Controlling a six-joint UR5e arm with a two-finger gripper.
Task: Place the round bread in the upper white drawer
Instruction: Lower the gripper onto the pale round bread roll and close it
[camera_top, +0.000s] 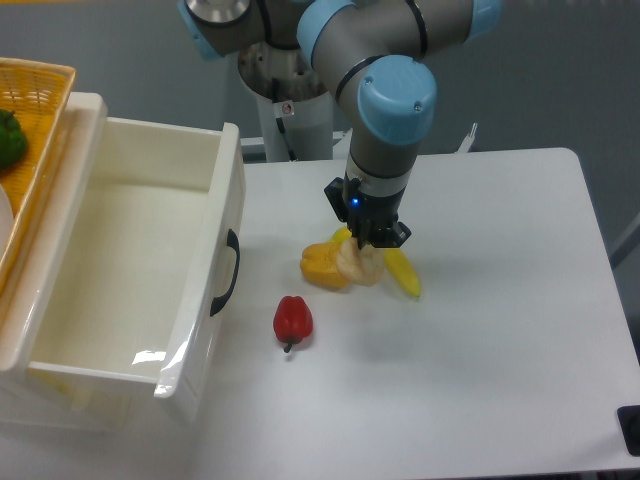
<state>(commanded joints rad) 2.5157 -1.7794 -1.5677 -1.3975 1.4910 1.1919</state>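
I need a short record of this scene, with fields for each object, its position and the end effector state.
round bread: on table, between orange-yellow bell pepper and banana
end effector: lowered onto the bread; grip unclear
red pepper: alone, near drawer front
upper white drawer: pulled open, nothing visible inside
wicker basket: far left, holds a green item

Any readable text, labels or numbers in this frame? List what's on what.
None readable.
Sticker on the arm base: small marks, too blurred to read.
Gripper: blue light only, no text.
Drawer, bread, red pepper, banana: no markings visible.
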